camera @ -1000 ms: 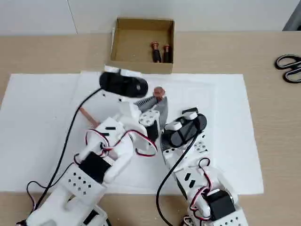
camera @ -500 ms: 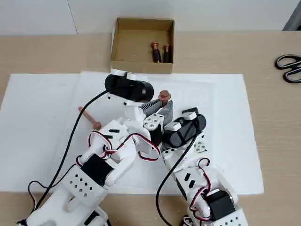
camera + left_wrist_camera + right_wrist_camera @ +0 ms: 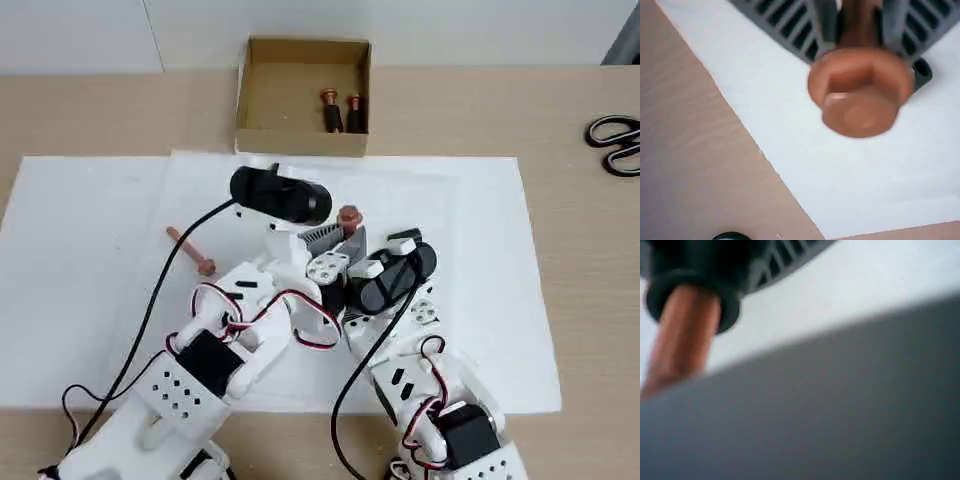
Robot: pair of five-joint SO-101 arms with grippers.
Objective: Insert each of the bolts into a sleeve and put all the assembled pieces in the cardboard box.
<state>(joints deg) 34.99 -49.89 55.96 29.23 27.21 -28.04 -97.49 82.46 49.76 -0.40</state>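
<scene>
A grey blur (image 3: 840, 415) covers the end of the bolt (image 3: 682, 335); the high view's edge crops the scissors (image 3: 615, 143)

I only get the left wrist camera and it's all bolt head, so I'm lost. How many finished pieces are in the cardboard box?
Observer: Two assembled pieces lie side by side in the cardboard box.
Operator: Are there more bolts to do?
Observer: Yes, one loose bolt lies on the white paper, apart from both arms.
Operator: Is there a sleeve near my bolt?
Observer: The right wrist view shows a black sleeve around a copper bolt shank.
</scene>
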